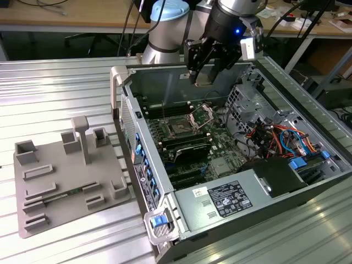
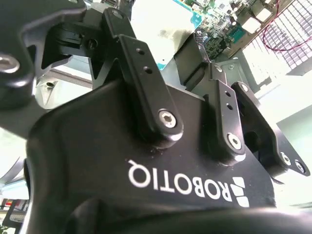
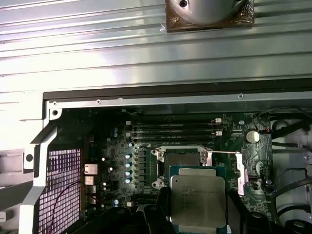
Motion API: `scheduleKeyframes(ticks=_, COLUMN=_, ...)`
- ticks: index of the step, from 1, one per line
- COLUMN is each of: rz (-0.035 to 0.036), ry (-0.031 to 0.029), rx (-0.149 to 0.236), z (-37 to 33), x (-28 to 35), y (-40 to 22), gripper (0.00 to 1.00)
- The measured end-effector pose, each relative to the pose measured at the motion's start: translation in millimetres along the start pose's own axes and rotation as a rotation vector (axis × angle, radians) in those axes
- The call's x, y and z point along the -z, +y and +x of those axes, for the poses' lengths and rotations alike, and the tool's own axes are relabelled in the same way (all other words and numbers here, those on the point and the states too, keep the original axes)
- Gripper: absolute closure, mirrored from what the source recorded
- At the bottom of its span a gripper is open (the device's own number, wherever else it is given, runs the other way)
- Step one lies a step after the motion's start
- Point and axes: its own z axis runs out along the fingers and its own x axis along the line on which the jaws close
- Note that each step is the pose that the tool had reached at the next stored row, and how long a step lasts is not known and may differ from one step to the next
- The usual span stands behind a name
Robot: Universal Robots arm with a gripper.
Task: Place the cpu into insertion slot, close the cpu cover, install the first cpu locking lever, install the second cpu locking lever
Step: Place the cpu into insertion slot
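Observation:
My gripper [image 1: 205, 70] hangs above the back of the open computer case, shut on the cpu [image 1: 204, 78], a flat silver-grey square. In the first wrist view the cpu [image 3: 197, 200] sits between two black fingers [image 3: 157, 214], a little above the motherboard. The empty insertion slot [image 3: 180, 158] lies just beyond it; from outside the slot [image 1: 180, 129] is lower and to the exterior view's left of the gripper. The cpu cover [image 1: 201, 114] stands raised beside the slot, a thin metal frame [image 3: 239, 168]. In the second wrist view the cpu's pale face [image 2: 158, 27] shows past the gripper's body.
The case walls [image 1: 127, 104] ring the motherboard. A black block [image 1: 187, 149] sits in front of the slot, coloured cables [image 1: 278, 137] to the exterior view's right, a power supply [image 1: 231, 201] at the front. A grey fixture plate [image 1: 66, 176] lies outside the case.

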Motion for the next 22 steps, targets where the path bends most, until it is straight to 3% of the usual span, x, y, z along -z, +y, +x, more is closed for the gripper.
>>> scheduleKeyframes(ticks=22, rz=0.0001, ry=0.0000, rx=0.000, z=-0.1, x=-6.1, y=-0.6, gripper=0.45)
